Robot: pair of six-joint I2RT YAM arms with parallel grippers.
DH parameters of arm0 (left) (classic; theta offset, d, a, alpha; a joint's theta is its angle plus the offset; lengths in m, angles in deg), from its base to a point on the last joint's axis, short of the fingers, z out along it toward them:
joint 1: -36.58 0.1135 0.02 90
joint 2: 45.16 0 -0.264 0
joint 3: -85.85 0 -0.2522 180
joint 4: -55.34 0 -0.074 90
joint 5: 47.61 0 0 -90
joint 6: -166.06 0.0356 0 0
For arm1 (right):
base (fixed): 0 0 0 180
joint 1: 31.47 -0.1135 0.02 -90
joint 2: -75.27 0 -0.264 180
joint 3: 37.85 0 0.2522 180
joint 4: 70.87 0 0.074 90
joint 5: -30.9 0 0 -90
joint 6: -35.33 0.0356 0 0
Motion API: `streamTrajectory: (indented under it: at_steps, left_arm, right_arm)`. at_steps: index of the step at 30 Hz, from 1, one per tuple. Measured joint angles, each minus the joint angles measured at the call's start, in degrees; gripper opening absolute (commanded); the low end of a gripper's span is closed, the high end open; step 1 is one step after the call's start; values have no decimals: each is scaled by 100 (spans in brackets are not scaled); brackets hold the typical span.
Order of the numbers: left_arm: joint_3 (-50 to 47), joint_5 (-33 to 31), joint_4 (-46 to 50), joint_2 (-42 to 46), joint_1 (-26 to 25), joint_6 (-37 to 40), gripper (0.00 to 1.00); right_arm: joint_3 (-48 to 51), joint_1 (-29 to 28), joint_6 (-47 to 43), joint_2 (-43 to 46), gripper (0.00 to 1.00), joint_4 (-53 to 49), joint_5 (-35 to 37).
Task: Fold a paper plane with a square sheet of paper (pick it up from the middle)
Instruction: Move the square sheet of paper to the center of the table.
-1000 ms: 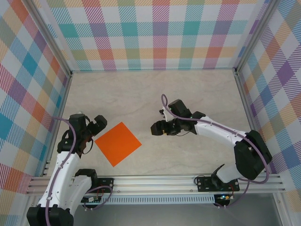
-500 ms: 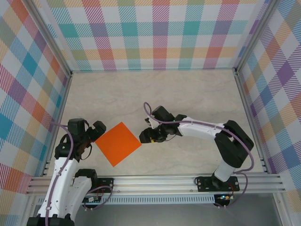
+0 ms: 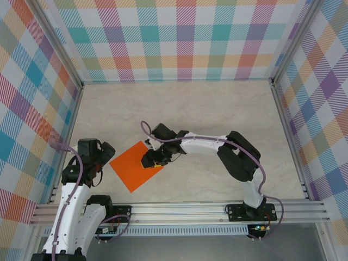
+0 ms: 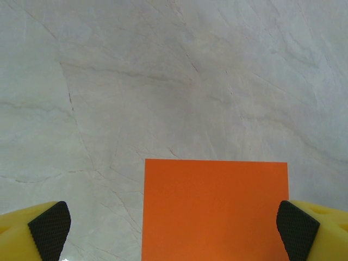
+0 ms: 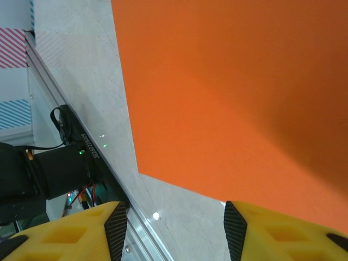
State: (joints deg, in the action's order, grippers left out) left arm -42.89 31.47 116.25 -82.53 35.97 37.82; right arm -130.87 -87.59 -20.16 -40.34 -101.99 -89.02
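Observation:
The square sheet of paper [image 3: 135, 167] is bright orange and lies flat and unfolded on the marble table, turned like a diamond, near the front left. My right gripper [image 3: 151, 161] hangs low over the sheet's right corner. In the right wrist view its jaws [image 5: 175, 234] stand apart over bare table, with the sheet [image 5: 234, 92] just beyond the fingertips [image 5: 235, 225]. My left gripper [image 3: 104, 150] sits just off the sheet's left corner. In the left wrist view it [image 4: 174, 231] is wide open, with the sheet [image 4: 215, 209] lying between and ahead of its pads [image 4: 50, 228].
An aluminium rail [image 3: 179, 209] runs along the near edge, close to the sheet's bottom corner. The rail and the left arm's base [image 5: 49, 174] show in the right wrist view. Checked walls [image 3: 185, 38] close the table [image 3: 217, 109] on three sides.
The right arm has moved a short way left and down, from just right of the sheet to above its right corner, with its jaws narrowing. The left gripper has drawn back slightly from the sheet.

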Motion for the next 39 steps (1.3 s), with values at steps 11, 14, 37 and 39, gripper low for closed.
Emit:
streamTrajectory:
  at_steps: [11,14,37,39]
  left_arm:
    - [0,142,-44,-22,0,63,100]
    - [0,264,-66,-70,0,83,100]
    - [-72,2247,-730,-455,0,586,100]
    - [-94,2500,-861,-614,0,632,100]
  right_arm:
    - [-2297,-96,-240,-1552,55,-1034,450]
    - [-2697,-101,-238,-1862,55,-1261,601]
    - [1440,850,1388,890,54,-330,2741]
    - [1912,975,1670,1248,54,-170,2903]
